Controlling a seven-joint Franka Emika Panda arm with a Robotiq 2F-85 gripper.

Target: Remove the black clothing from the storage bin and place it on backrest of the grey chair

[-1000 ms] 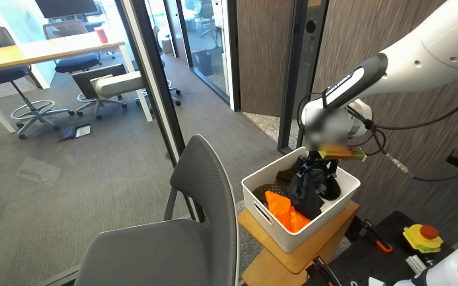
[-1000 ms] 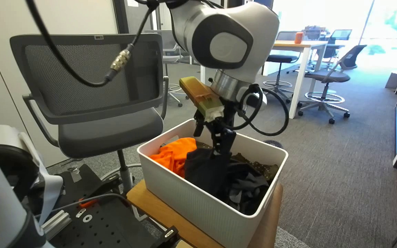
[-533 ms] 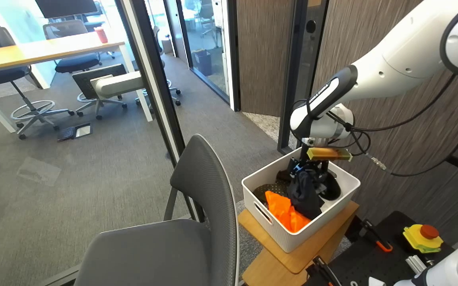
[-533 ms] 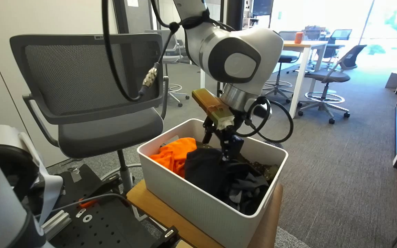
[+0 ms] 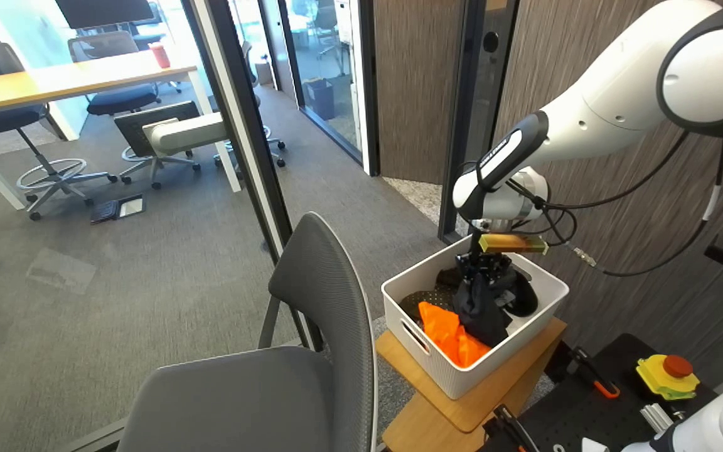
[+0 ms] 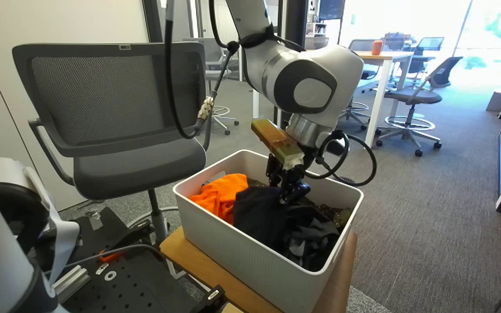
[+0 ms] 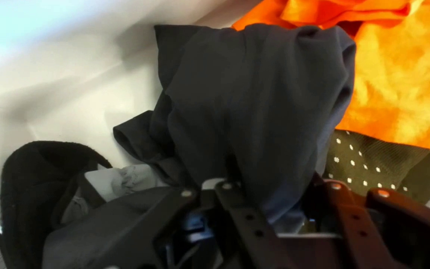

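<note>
Wrist view: the gripper [image 7: 274,188] points down into black clothing [image 7: 252,101], its jaws standing apart with a dark fold between them; whether they pinch the fabric cannot be told, the tips being blurred among the folds. The black clothing lies inside a white storage bin [image 6: 250,256], set, in an exterior view, on a wooden desk [image 6: 189,252] whose near edge shows along the bin's foot. From that angle, orange cloth [image 7: 405,86] sits toward the desk's left corner, partly over a dotted olive cloth [image 7: 368,160] that stretches toward the far edge. A rounded black item [image 7: 36,179], its kind unclear, rests toward the right edge. Beyond the left corner stands the grey chair [image 6: 141,165], its backrest [image 6: 111,95] nearest the desk.
</note>
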